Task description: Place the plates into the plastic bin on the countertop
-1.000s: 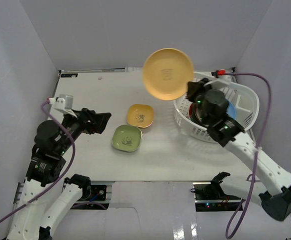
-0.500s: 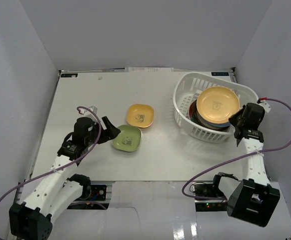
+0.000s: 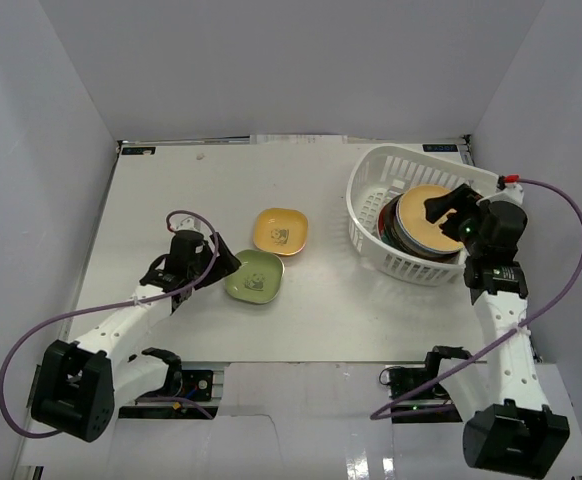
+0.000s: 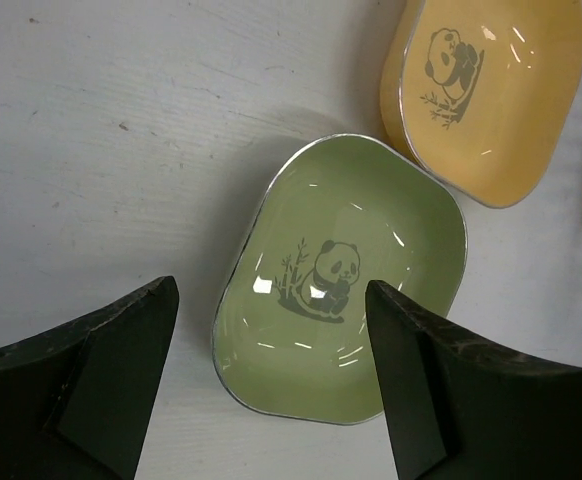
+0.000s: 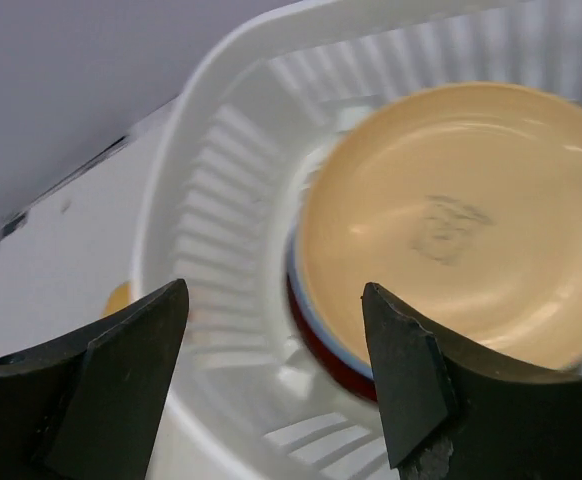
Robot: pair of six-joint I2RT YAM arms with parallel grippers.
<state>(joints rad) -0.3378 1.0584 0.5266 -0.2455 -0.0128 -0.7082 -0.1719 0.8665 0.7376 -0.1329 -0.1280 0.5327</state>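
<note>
The white slotted plastic bin (image 3: 369, 170) stands at the back right of the countertop (image 3: 171, 200). In it a round yellow plate (image 3: 426, 220) lies on top of a stack of plates; blue and dark-red rims (image 5: 333, 348) show under the yellow plate (image 5: 451, 220). My right gripper (image 3: 447, 208) hovers open above that stack, touching nothing, with the bin wall (image 5: 221, 200) below it. A small square green plate (image 3: 254, 277) and a square yellow plate (image 3: 280, 231) lie mid-table. My left gripper (image 3: 222, 271) is open, its fingers straddling the green panda plate's (image 4: 341, 275) near left edge.
White walls close in the table on three sides. The square yellow plate (image 4: 486, 90) almost touches the green one's far corner. Purple cables trail from both wrists. The arm bases sit at the near edge.
The right gripper lowered the round yellow plate onto the stack in the bin and opened, letting it go. The left gripper came down to the green plate.
</note>
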